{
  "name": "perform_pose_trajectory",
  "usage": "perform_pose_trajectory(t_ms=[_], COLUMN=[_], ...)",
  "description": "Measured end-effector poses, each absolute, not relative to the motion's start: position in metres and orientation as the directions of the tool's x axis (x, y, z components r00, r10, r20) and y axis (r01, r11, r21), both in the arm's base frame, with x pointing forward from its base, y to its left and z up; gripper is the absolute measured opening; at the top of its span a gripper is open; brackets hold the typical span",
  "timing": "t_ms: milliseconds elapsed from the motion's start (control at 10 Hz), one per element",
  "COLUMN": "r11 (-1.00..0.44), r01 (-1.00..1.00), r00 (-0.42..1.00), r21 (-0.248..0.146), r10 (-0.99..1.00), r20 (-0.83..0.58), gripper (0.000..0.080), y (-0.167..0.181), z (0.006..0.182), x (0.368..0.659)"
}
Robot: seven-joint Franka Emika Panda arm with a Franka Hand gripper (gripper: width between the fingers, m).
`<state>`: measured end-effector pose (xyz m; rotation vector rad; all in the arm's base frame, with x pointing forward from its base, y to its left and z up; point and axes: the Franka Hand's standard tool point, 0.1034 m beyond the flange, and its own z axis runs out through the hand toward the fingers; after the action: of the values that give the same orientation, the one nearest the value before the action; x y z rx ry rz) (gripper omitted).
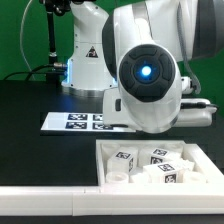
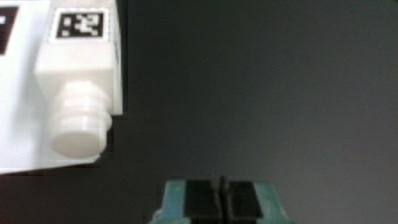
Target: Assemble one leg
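Note:
In the wrist view a white leg (image 2: 80,75) lies flat. It has a black-and-white tag on its far end and a round screw peg (image 2: 79,130) on its near end. It rests against a flat white part (image 2: 16,120) at the picture's edge. My gripper (image 2: 217,200) is shut and empty, its two fingers pressed together over bare black table, apart from the leg. In the exterior view, more white tagged legs (image 1: 124,158) (image 1: 161,157) lie in the white walled tray (image 1: 110,185). The arm's own body (image 1: 146,72) hides the gripper there.
The marker board (image 1: 75,121) lies on the black table behind the tray. The arm's white base (image 1: 85,55) stands at the back. A green backdrop closes the far side. A white ledge (image 1: 40,205) runs along the near edge.

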<state>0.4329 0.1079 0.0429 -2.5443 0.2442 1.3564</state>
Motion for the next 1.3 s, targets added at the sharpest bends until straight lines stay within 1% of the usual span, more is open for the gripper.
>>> perform_pose_trajectory(t_ms=[100, 300, 500, 600, 700, 800, 900, 1100, 1200, 1300], r11=[-0.956, -0.956, -0.957, -0.957, -0.957, -0.957, -0.957, -0.958, -0.959, -0.963], r01=[-0.257, -0.255, -0.255, -0.254, -0.254, -0.254, -0.255, -0.255, -0.256, -0.242], r00=[0.563, 0.57, 0.575, 0.576, 0.576, 0.576, 0.573, 0.541, 0.532, 0.526], r21=[-0.142, -0.143, -0.142, -0.142, -0.143, -0.143, -0.14, -0.131, -0.124, -0.116], r10=[-0.029, -0.029, -0.032, -0.031, -0.031, -0.031, -0.033, -0.03, -0.033, -0.03], r20=[-0.826, -0.821, -0.817, -0.817, -0.817, -0.817, -0.819, -0.84, -0.846, -0.85], gripper=[0.0001, 0.0001, 0.0001, 0.0027, 0.0027, 0.0213, 0.0213, 0.0584, 0.0584, 0.063], y=[0.108, 0.108, 0.111, 0.111, 0.111, 0.111, 0.11, 0.101, 0.098, 0.095], z=[0.05, 0.054, 0.049, 0.049, 0.049, 0.049, 0.048, 0.05, 0.05, 0.048], x=[0.436, 0.438, 0.435, 0.436, 0.436, 0.436, 0.434, 0.419, 0.413, 0.404])
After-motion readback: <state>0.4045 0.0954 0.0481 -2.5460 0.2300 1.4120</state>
